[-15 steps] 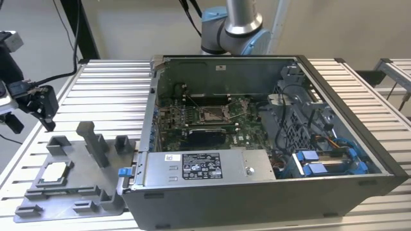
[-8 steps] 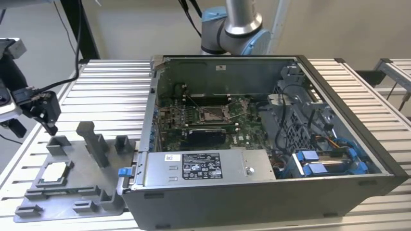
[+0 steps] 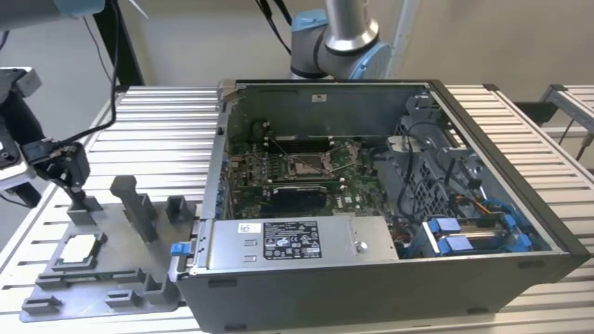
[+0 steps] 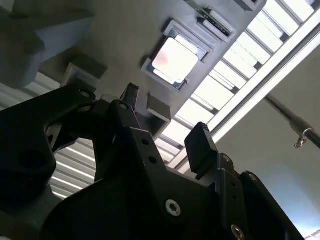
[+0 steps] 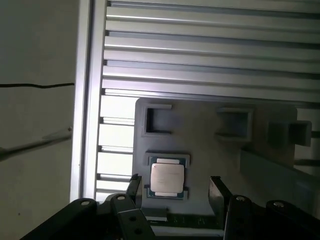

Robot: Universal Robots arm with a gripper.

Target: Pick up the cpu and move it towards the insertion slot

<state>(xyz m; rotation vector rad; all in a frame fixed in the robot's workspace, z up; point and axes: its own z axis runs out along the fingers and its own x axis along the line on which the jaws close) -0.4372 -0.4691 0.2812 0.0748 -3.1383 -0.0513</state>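
silvery cpu sits in grey fixture

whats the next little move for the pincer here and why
Probably lower it straight down. The pincer is open and hangs above the cpu, which lies flat in a recess of the grey fixture, framed between the fingers in the first wrist view.

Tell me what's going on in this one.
The arm's end effector hovers open over the grey fixture, lined up with the cpu, which lies in its recess, not yet grasped. The insertion slot is on the motherboard inside the open computer case, toward the exterior view's right.
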